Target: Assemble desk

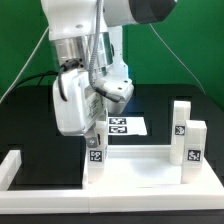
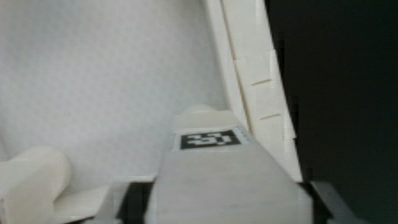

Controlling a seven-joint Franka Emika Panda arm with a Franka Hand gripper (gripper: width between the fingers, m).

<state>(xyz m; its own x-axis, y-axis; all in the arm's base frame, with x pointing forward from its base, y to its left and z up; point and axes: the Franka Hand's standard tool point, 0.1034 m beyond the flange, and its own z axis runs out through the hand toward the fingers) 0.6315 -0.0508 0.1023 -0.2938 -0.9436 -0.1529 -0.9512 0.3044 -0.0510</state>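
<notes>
**Leg held upright over the top's near corner**

The arm [image 1: 80,75] fills the middle of the exterior view, bent down over the work. Below it lies the top [image 1: 135,172], a wide white tray with its raised rim facing up, stretching across the foreground. A long white bar [image 1: 14,166] lies at the exterior view's left, apart from the top. The marker board [image 1: 122,127] lies flat behind the top, partly hidden by the arm.

2 legs [image 1: 195,145] already stand upright at the top's end on the exterior view's right, tags facing the camera.

A 3rd leg [image 1: 95,153] stands upright at the top's corner on the exterior view's left, right under the wrist. In the wrist view this leg [image 2: 222,165] runs straight out from between the fingers [image 2: 134,205], which pinch it from both sides, with the top's rim [image 2: 249,70] just beside it.

So the leg's long axis is in line with the fingers and points straight down at the top. I cannot tell whether its lower end is already seated in the corner socket. To my eye the next move turns on that vertical line staying true: any tilt toward the rim could jam the leg.
</notes>
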